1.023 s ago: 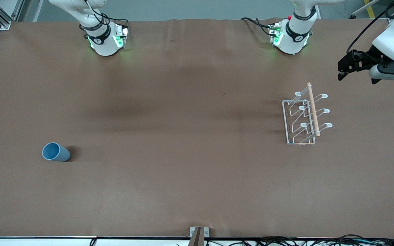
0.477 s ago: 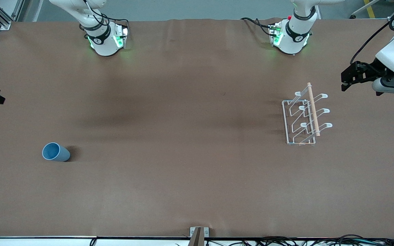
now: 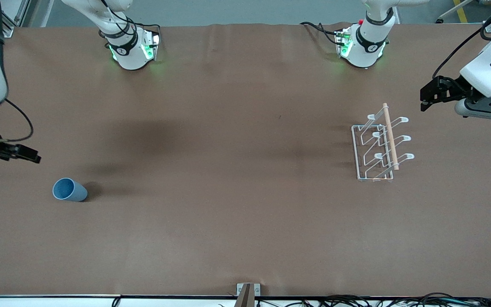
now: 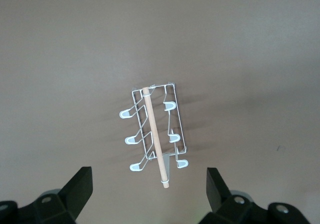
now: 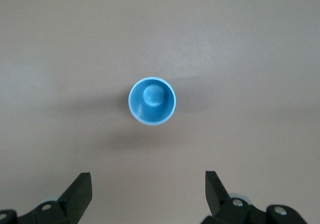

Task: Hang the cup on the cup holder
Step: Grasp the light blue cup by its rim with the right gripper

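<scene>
1. cup [image 3: 69,189] stands upright on the table [image 3: 228,213] – at 9 o'clock, toward the right arm's end.
2. right gripper [image 3: 30,155] hovers beside it, wide open, empty.
3. left gripper [image 3: 425,94] – wide open, empty – hangs near the cup holder [image 3: 379,145] at 3 o'clock.

No readable text or label, perhaps a tiny emblem on each arm base [image 3: 131,53]

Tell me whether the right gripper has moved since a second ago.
Yes. The right gripper, open, has come down the front view toward the unmoved cup, nearer it than before.
</scene>
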You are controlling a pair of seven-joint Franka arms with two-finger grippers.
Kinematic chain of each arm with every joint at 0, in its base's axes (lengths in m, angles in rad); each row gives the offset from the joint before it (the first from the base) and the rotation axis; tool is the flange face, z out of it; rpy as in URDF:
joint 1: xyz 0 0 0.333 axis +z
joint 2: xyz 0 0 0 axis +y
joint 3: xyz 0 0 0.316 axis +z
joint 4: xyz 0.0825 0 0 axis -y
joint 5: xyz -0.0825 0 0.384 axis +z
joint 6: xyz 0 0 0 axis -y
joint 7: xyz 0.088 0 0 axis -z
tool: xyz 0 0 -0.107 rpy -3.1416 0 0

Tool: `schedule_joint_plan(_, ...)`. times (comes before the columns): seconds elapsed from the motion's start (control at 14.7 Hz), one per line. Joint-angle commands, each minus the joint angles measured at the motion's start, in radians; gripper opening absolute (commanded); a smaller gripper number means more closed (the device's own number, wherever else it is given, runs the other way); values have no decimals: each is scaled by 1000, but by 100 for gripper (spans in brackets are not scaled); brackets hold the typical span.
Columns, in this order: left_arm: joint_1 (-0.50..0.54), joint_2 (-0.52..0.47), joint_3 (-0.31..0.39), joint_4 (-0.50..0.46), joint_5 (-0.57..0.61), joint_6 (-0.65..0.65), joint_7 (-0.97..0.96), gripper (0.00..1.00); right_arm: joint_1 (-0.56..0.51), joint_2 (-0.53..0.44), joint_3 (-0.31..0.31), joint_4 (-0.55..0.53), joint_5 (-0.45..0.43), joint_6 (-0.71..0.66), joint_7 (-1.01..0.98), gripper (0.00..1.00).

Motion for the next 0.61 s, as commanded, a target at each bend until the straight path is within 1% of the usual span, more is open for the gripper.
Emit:
schedule_joint_plan(0.0, 10, 15, 1, 29, -17, -22, -7, 100, -20, 66, 10, -33, 5, 96, -25, 99)
schedule_joint_plan(0.2, 8, 18, 4, 25, -30, -22, -33, 100, -34, 150, 10, -33, 0, 189, -30, 98)
schedule_joint_plan(0.55, 8, 18, 4, 27, -33, -12, -37, 100, -40, 236, 10, -33, 0, 290, -39, 92)
